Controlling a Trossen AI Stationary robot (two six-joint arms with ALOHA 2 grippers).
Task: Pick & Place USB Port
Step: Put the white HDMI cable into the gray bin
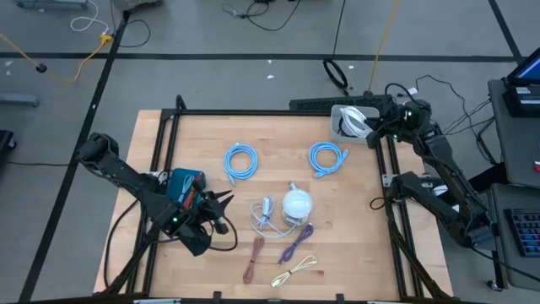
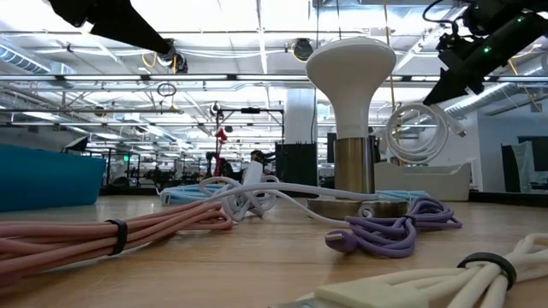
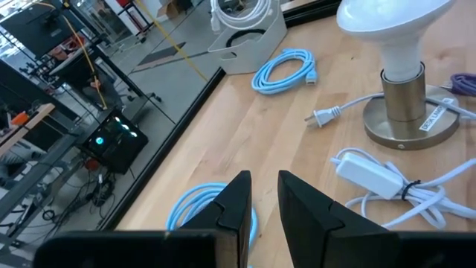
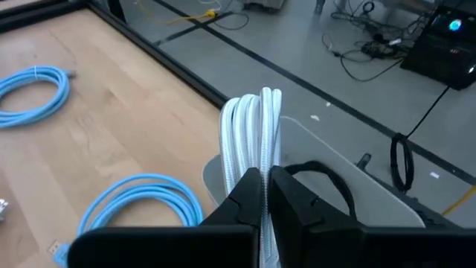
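A coiled white cable is gripped in the right hand, with the two dark fingers pressed tight on it. The coil is held just above a white plastic bin at the 1 o'clock corner of the light wooden desk. In the low view the coil is seen hanging in the air under the right hand.

The left hand is held high over the desk at 8 o'clock. It is released, with a small gap between its fingers, and nothing is gripped in it.

A white lamp with a round top and a metal base is stood near the middle of the desk. Two coiled light blue cables are laid toward 12 o'clock from it. A purple cable, a pink cable and a cream cable are laid at 6 o'clock.
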